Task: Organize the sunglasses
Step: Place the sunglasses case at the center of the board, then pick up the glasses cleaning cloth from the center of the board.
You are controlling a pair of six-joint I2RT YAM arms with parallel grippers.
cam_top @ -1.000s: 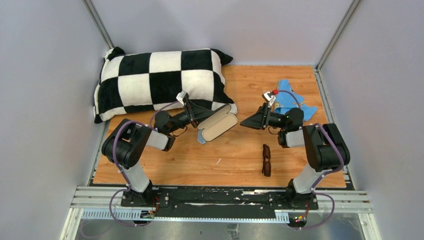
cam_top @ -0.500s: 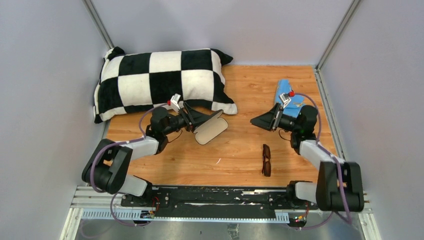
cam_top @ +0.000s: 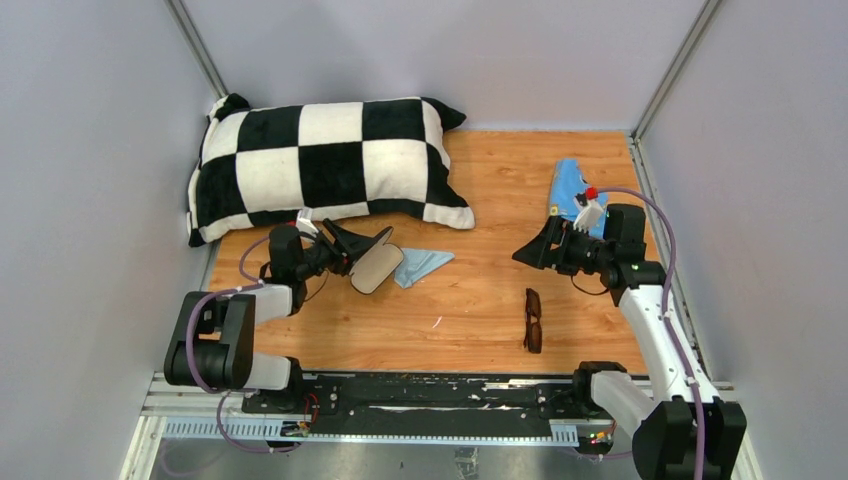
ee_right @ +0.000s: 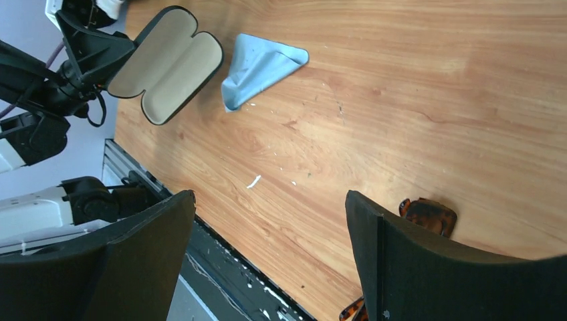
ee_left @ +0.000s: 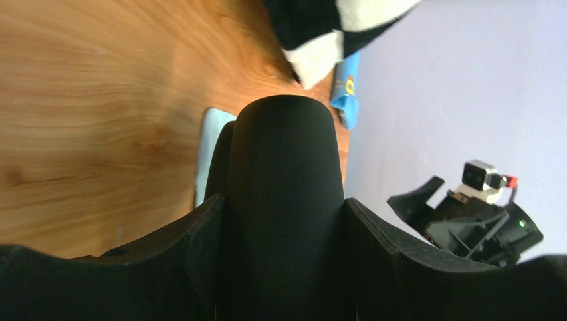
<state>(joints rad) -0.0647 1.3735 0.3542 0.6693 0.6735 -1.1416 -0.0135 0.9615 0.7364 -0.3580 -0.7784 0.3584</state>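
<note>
One sunglasses (cam_top: 533, 321), one case (cam_top: 376, 268) (lid open) in left claw (cam_top: 356, 250), right claw (cam_top: 522, 254) wide, empty

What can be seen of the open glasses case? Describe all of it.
The glasses case is an oblong clamshell, hinged open: black shell outside, beige lining inside, empty. The left end effector grips one half across its rounded back, holding it tilted to the left of the grey-blue cloth, apart from it. Whether it touches the wooden table is unclear.
</note>
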